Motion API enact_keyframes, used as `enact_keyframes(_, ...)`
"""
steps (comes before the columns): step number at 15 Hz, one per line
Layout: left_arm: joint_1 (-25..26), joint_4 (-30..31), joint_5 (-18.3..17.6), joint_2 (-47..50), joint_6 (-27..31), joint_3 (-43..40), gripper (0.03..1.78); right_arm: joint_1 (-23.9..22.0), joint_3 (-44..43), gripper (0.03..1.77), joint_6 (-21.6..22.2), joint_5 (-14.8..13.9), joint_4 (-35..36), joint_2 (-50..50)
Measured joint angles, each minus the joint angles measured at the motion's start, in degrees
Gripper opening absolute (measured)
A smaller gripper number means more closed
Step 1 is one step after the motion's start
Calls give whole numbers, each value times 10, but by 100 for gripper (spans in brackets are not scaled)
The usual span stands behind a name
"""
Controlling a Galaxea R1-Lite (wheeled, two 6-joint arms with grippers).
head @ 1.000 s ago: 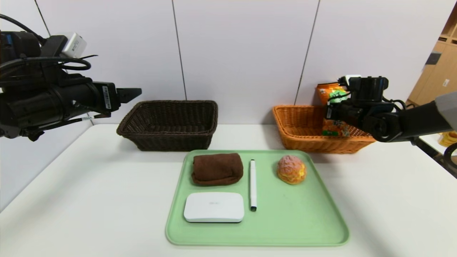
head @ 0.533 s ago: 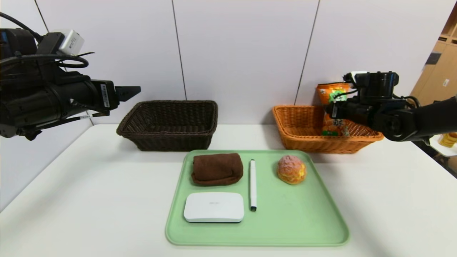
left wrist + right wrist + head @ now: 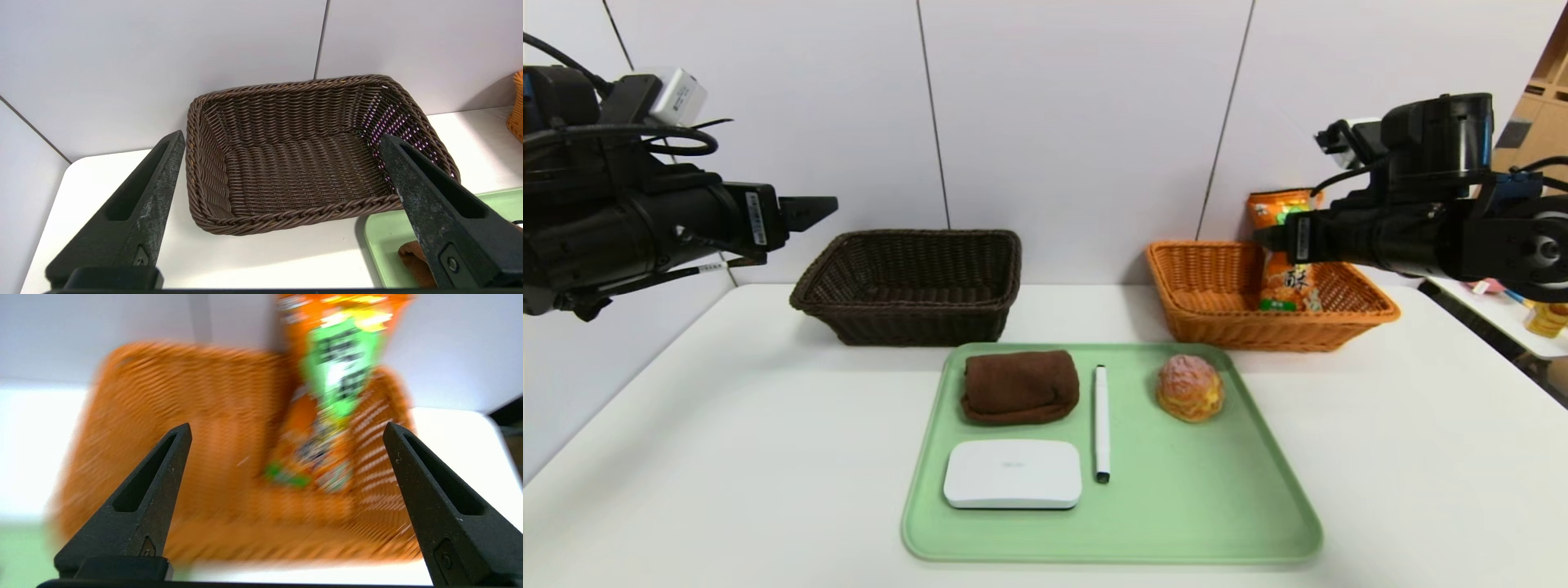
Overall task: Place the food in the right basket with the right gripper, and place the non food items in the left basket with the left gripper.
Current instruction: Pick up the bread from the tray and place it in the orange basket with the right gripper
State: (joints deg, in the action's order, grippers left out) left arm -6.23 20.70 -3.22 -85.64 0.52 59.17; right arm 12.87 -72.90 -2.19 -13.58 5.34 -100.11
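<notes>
Standing upright in the orange-tan right basket [image 3: 1217, 314], at the right middle of the head view, the orange snack bag [image 3: 1286, 273] leans against the basket's far wall, its top edge rising above the rim. Near it and higher, the right gripper [image 3: 1262, 237] hangs with its jaws spread wide and nothing between them; in the right wrist view its two black fingers [image 3: 139, 506] frame the bag [image 3: 331, 396] and the basket [image 3: 196, 428] without touching either. At the upper left, the left gripper [image 3: 821, 208] is held level beside the dark brown left basket [image 3: 907, 286], jaws wide apart and holding nothing, with the basket's bare weave [image 3: 302, 171] showing between its fingers [image 3: 139, 220]. On the green tray [image 3: 1176, 506] in the lower centre lie the brown towel [image 3: 1018, 386], the white box [image 3: 1013, 474] just below it, the white pen [image 3: 1101, 422] to their right, and the crusted bun [image 3: 1191, 388] nearest the orange-tan basket
</notes>
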Motion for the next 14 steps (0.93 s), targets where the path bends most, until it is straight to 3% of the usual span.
enact_keyframes(3,1,0,0,3,0,-2,169,96,-29,165,21,-3,-171,58)
enact_keyframes(6,1,-1,1,6,0,-5,169,158,-111,167,101,-7,-330,72)
enact_keyframes(10,1,0,1,9,4,-16,169,195,-223,169,251,-8,-503,34)
enact_keyframes(14,1,-1,1,11,6,-17,169,211,-246,169,320,-8,-562,2)
